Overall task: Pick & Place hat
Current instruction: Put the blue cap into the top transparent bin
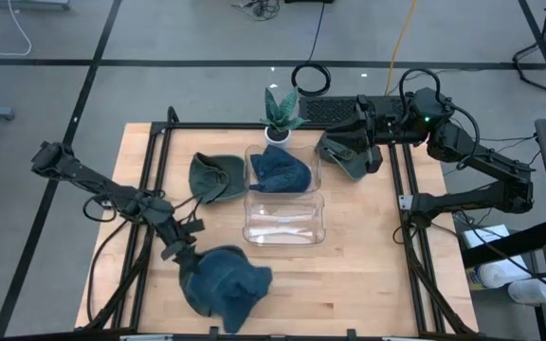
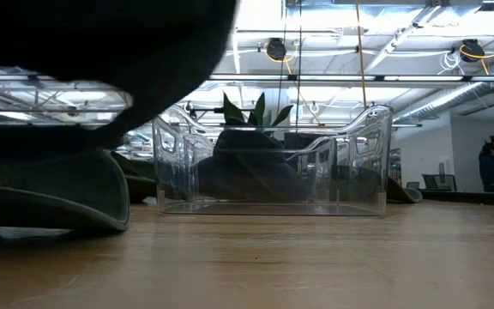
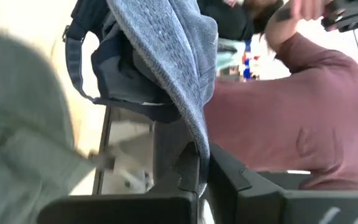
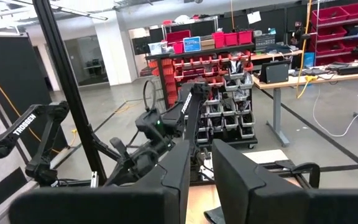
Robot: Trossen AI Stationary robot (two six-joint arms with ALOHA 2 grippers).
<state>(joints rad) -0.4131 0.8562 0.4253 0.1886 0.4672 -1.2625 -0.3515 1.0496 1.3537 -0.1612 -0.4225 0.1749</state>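
Note:
My left gripper (image 1: 182, 254) is shut on a blue knit hat (image 1: 224, 286) at the table's near left; the hat also shows in the left wrist view (image 3: 166, 56). A green hat (image 1: 214, 176) lies on the table left of the clear bin (image 1: 282, 225). Another blue hat (image 1: 279, 169) lies in the bin's far compartment. My right gripper (image 4: 201, 163) is at the far right, pointing level toward the table's left, with a narrow gap between its fingers and nothing in it. A second green hat (image 1: 349, 155) lies beside it. My left gripper pinches a fold of the blue hat's knit cloth (image 3: 199, 144) between its two fingers (image 3: 229, 180). The fingers come slanting from the table's far left. The rest of the hat bunches beyond the fingertips; whether it is clear of the table, I cannot tell.
A potted plant (image 1: 282, 116) stands at the far edge behind the bin. The bin's near compartment (image 2: 273, 184) holds nothing. A dark hat edge (image 2: 50, 199) rests on the table close to the low camera. A person in a maroon top (image 3: 291, 124) stands at the table's near side.

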